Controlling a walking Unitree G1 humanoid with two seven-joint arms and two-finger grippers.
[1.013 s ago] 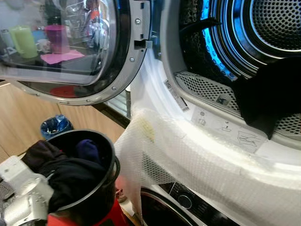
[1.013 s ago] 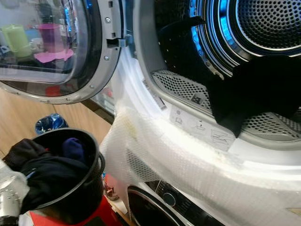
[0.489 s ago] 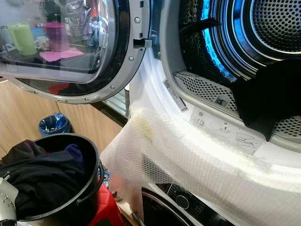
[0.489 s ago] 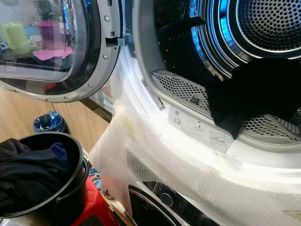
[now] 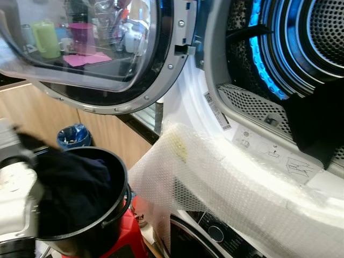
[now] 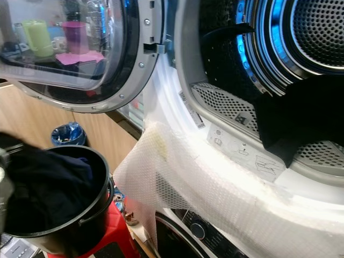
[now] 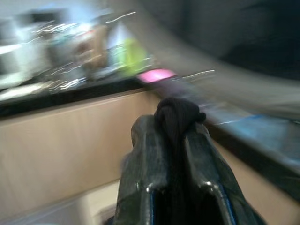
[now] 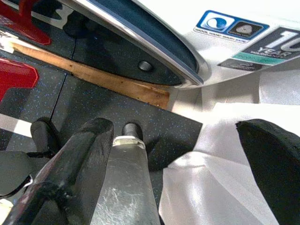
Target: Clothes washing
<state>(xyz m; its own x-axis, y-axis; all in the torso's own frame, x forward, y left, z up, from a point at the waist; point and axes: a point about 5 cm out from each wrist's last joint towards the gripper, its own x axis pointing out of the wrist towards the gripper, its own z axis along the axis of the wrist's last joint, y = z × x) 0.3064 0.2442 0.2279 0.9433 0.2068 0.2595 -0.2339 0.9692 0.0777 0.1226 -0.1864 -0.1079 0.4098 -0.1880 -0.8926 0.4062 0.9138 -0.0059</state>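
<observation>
the left arm [image 5: 16, 199] is raised at the robot's left side, blurred. the left gripper [image 7: 177, 140] has its fingers [image 7: 145, 159] pinched on a wad of dark cloth [image 7: 177, 115]. the right gripper [image 8: 187, 159] hangs low, its fingers [image 8: 75, 164] spread wide apart.

We see a dark speckled floor [image 8: 117, 117] under the washing machine [image 5: 269, 177]. Beside the machine's lower front a red stand [image 5: 126, 236] sits on that floor and carries a black bucket [image 5: 115, 215] of dark clothes [image 5: 70, 188]. A strip of bare wood [image 8: 103, 79] runs along the floor just at the machine's base. Beyond the bucket, by the wooden cabinets [image 5: 32, 118], a small bin with a blue liner [image 5: 73, 136] stands on the floor. White bubble wrap [image 5: 226, 199] hangs off the machine's front toward the floor.
</observation>
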